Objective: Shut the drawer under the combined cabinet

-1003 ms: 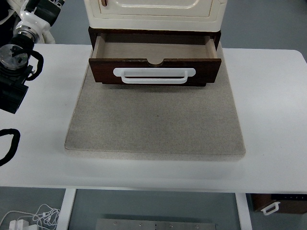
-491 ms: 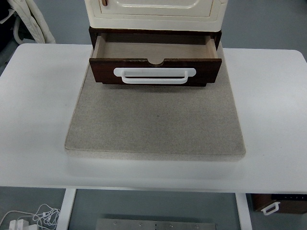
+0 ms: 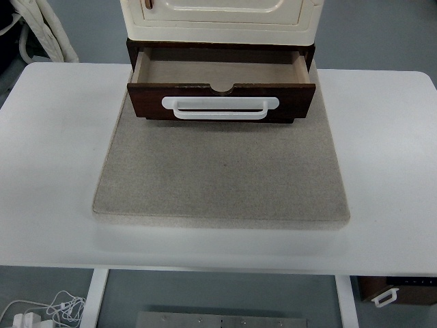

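A dark brown wooden drawer point(image 3: 220, 100) stands pulled out from the base of a cream cabinet point(image 3: 220, 17) at the top centre. Its front carries a white bar handle point(image 3: 220, 108). The drawer's inside point(image 3: 218, 71) shows bare wood with nothing in it. Neither of my hands is in the picture.
The cabinet stands on a grey felt mat point(image 3: 221, 171) that lies on a white table point(image 3: 54, 150). White cables point(image 3: 41, 31) lie at the bottom left beyond the table. A small brown box point(image 3: 399, 290) shows under the table's lower right edge.
One second ago my left arm showed at the left edge over the table. It has withdrawn out of view. The drawer has not moved.
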Controlling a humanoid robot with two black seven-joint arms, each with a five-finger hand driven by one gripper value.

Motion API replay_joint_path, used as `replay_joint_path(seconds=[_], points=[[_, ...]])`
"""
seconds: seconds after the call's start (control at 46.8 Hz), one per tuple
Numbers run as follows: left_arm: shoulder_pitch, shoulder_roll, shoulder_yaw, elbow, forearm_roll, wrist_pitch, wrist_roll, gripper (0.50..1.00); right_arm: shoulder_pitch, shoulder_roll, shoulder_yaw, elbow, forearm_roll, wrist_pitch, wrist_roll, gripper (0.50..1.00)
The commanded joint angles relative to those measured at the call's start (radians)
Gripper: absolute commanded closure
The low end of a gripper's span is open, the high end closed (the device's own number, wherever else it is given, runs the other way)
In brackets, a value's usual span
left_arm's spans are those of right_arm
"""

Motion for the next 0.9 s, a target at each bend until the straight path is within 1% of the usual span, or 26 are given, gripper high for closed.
replay_joint_path(seconds=[0.0,0.213,0.47,0.683,0.875], points=[[-0.046,0.022,0.081,-0.056,0.027,0.002,0.000,0.500,0.000,0.000,0.000,0.000,0.000,-0.001,0.000,0.548],[-0.106,0.079,0.245,-0.230,0.051,0.007,0.000,0.500,0.000,0.000,0.000,0.000,0.000,0.000,0.000,0.548],[-0.125,0.105,0.413,-0.377,0.251,0.005,0.001,0.500,0.000,0.000,0.000,0.000,0.000,0.000,0.000,0.548],[-0.143,0.111,0.549,-0.446,0.360,0.008,0.001,0.500,0.000,0.000,0.000,0.000,0.000,0.000,0.000,0.548],[-0.213,0.113,0.703,-0.521,0.438,0.008,0.011,0.500,0.000,0.000,0.000,0.000,0.000,0.000,0.000,0.548]])
